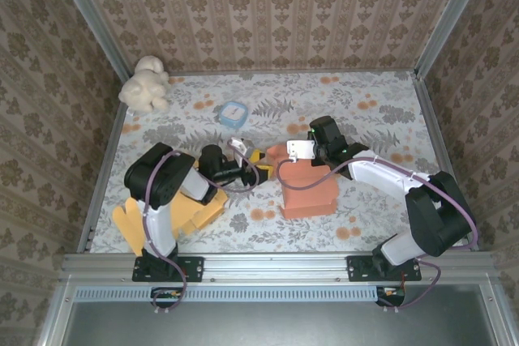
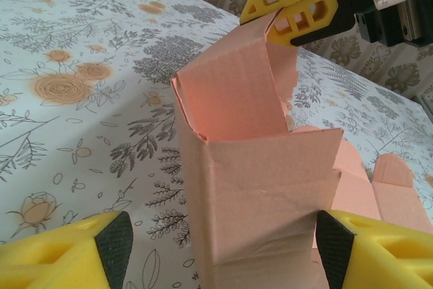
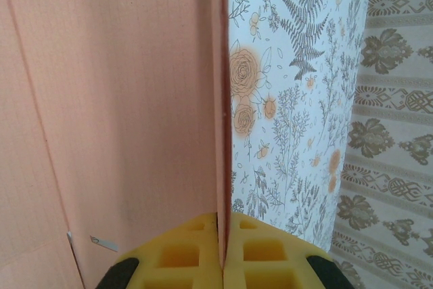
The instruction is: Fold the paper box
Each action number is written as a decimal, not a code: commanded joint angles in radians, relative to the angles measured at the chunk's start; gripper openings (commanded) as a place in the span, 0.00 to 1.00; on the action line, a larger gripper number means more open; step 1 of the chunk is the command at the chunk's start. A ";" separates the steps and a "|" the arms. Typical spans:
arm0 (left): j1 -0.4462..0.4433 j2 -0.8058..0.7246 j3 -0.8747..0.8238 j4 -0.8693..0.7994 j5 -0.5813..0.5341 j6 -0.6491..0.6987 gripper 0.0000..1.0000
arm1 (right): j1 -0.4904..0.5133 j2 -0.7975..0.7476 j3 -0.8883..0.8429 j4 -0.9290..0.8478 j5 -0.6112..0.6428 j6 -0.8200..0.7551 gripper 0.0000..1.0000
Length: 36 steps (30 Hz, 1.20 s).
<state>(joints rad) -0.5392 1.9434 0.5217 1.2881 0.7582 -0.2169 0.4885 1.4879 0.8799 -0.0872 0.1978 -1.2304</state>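
Salmon-pink paper box (image 2: 257, 187) — creased, half-folded, upright.

Salmon-pink ridged cardboard paper box (image 1: 306, 188) on a white tablecloth (image 1: 365, 111) printed with grey leaves and orange roses. Yellow foam gripper fingers (image 2: 54, 262) with black pads (image 2: 115, 248). Beige damask wallpaper (image 1: 268, 14) behind. Cream plush toy (image 1: 146, 84).
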 commanded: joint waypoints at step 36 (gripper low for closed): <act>-0.204 -0.017 0.004 0.024 -0.428 0.083 0.66 | 0.051 0.040 -0.117 0.292 0.167 -0.073 0.00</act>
<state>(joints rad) -0.7273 1.9530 0.5308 1.2884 0.3458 -0.1680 0.5293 1.5082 0.7868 0.1345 0.3012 -1.2774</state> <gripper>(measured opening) 0.657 0.063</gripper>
